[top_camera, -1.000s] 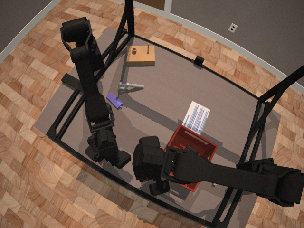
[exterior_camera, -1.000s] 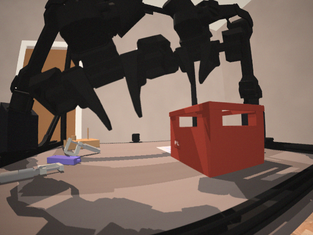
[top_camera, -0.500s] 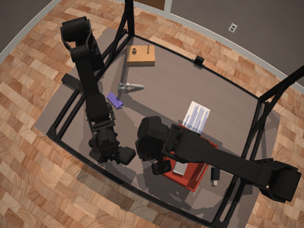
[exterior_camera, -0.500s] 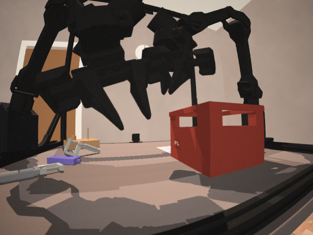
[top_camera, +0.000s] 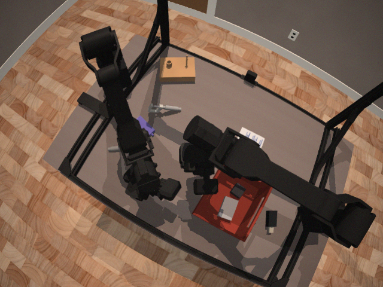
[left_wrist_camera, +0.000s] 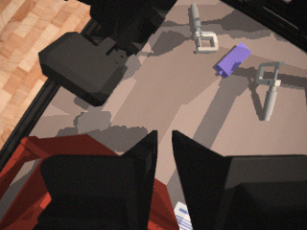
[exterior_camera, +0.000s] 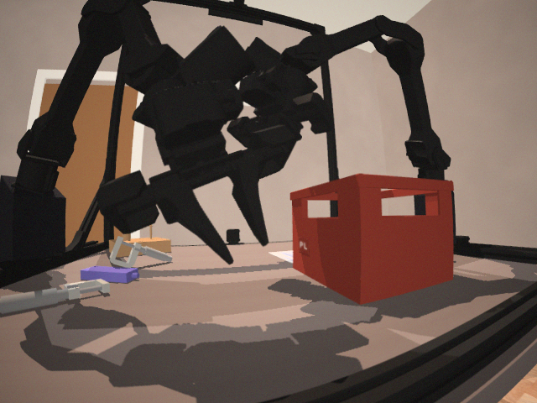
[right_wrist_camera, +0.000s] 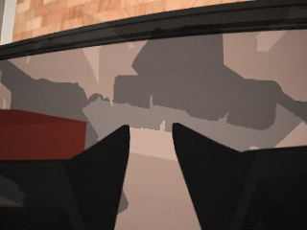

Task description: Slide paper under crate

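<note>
The red plastic crate (top_camera: pixel 237 205) stands flat on the table near the front right; it also shows in the exterior view (exterior_camera: pixel 372 236). The white sheet of paper (top_camera: pixel 252 136) lies flat behind it, largely hidden by my left arm; one edge shows beside the crate. My left gripper (top_camera: pixel 204 186) (left_wrist_camera: pixel 164 135) hangs in the air at the crate's left corner, fingers nearly together and empty. My right gripper (top_camera: pixel 163 189) (right_wrist_camera: pixel 151 129) hovers left of the crate, fingers apart and empty, tips well above the table (exterior_camera: pixel 245 250).
A grey box (top_camera: pixel 228 208) and a dark block (top_camera: pixel 238 189) lie inside the crate. A black block (top_camera: pixel 271 219) lies to its right. A purple block (top_camera: pixel 145 125), two grey clamps (top_camera: pixel 163 107) (top_camera: pixel 112 149) and a wooden peg board (top_camera: pixel 178 69) lie to the left and back.
</note>
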Robot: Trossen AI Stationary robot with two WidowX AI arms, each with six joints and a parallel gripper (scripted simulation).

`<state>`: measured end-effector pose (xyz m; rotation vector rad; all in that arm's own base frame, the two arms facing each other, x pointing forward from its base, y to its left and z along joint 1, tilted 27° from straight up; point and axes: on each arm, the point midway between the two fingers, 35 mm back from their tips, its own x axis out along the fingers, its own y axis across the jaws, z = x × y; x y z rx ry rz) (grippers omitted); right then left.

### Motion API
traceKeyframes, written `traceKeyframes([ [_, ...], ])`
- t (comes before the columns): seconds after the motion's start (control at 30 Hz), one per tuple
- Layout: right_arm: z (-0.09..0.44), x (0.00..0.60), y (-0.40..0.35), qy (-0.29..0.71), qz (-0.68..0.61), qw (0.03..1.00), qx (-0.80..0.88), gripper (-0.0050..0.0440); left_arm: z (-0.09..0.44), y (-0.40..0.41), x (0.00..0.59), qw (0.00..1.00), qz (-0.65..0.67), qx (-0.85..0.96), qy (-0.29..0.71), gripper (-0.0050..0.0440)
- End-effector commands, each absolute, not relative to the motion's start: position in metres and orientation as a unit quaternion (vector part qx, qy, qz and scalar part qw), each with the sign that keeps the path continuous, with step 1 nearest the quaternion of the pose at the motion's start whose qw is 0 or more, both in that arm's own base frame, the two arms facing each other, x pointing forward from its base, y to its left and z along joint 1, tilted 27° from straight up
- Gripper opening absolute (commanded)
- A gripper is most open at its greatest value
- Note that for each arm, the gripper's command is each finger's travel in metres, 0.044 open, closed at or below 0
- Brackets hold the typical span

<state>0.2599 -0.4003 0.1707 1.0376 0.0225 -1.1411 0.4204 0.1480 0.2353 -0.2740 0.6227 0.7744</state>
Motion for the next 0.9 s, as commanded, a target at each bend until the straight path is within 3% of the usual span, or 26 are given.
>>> traceKeyframes([
  [0.0, 0.165, 0.273, -0.395, -0.002, -0.495, 0.717, 0.491, 0.015, 0.221, 0.133, 0.428, 0.869, 0.353, -0.091, 0.333, 0.006],
  [0.87, 0.169, 0.318, -0.373, -0.084, -0.376, 0.722, 0.574, 0.015, 0.165, 0.065, 0.441, 0.838, 0.257, 0.105, 0.47, 0.006],
])
